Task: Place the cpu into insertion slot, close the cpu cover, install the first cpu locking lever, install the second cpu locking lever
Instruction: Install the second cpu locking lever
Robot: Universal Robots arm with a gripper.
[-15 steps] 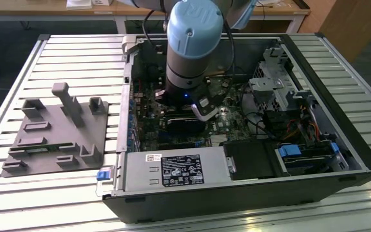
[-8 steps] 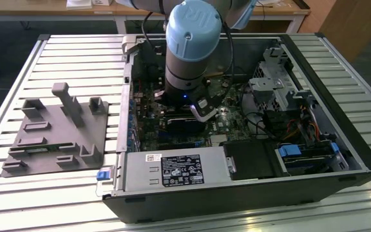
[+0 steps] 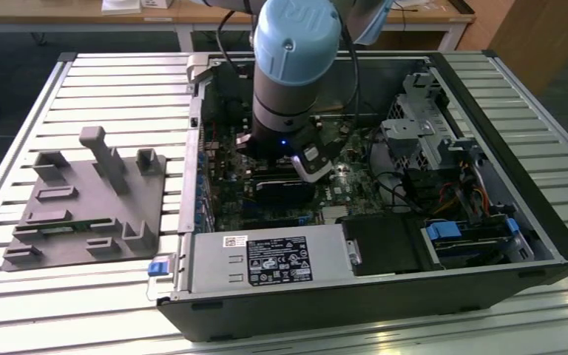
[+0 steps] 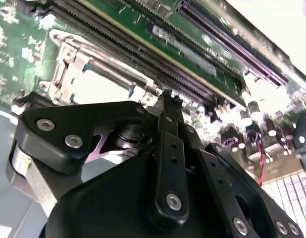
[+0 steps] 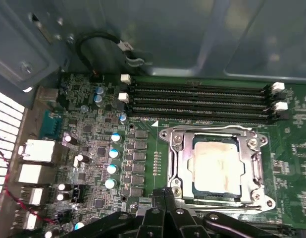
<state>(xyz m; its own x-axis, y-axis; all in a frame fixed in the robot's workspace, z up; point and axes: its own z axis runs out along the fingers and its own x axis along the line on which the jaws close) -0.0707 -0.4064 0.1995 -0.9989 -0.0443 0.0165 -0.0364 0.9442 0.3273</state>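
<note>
In the first wrist view the cpu (image 5: pixel 216 161) lies flat in the insertion slot (image 5: pixel 215 194) of the green motherboard. Its pale metal top shows through the window of the cpu cover (image 5: pixel 181 163), which lies down over it. Thin metal levers (image 5: pixel 258 168) run along the socket's edges. My gripper (image 5: pixel 165 194) is shut, with its black fingertips together just beside one corner of the socket and nothing between them. In the second wrist view the gripper (image 4: pixel 168 96) points at the board beside the bright socket (image 4: pixel 101 87). In the exterior view the arm (image 3: pixel 289 74) reaches down into the open computer case.
Long black memory slots (image 5: pixel 197 101) run beside the socket. Upright capacitors (image 5: pixel 113 153) and rear ports (image 5: pixel 36 151) are close by. A black cable (image 5: pixel 101 42) loops on the case wall. A power supply (image 3: pixel 264 259), drive cage (image 3: pixel 432 133) and grey fixture (image 3: pixel 86 200) surround the work area.
</note>
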